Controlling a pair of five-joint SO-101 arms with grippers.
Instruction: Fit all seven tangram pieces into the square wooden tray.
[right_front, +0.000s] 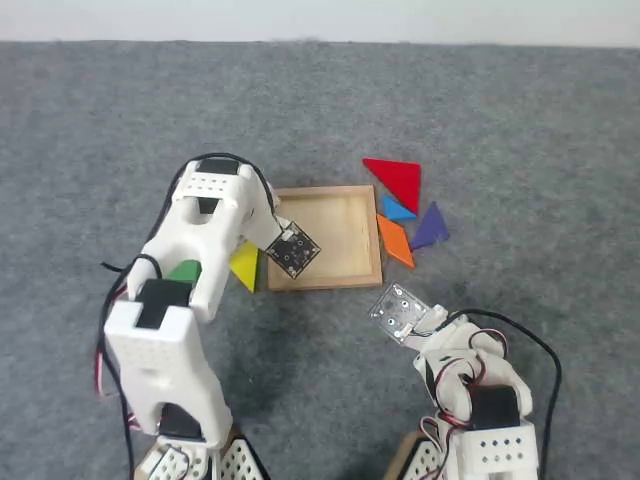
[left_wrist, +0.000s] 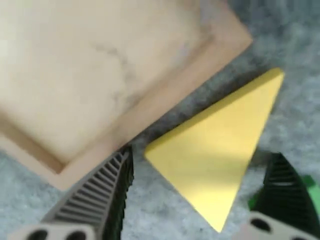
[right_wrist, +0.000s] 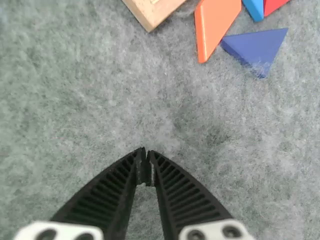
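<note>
The square wooden tray (right_front: 325, 237) lies with nothing inside it. A yellow triangle (left_wrist: 215, 150) rests on the carpet just outside the tray's left rim (left_wrist: 165, 100). My left gripper (left_wrist: 200, 157) is open, one finger on each side of that triangle, not closed on it. A green piece (right_front: 185, 270) peeks out under the left arm. Right of the tray lie a red triangle (right_front: 395, 180), a light blue piece (right_front: 397, 209), an orange parallelogram (right_front: 395, 240) and a purple-blue triangle (right_front: 430, 228). My right gripper (right_wrist: 145, 159) is shut over bare carpet, short of the orange parallelogram (right_wrist: 215, 22) and the purple-blue triangle (right_wrist: 257, 45).
Grey carpet covers the whole table. The left arm (right_front: 200, 260) stretches over the area left of the tray. The right arm (right_front: 470, 400) sits near the front edge, below the tray's right corner (right_wrist: 152, 10).
</note>
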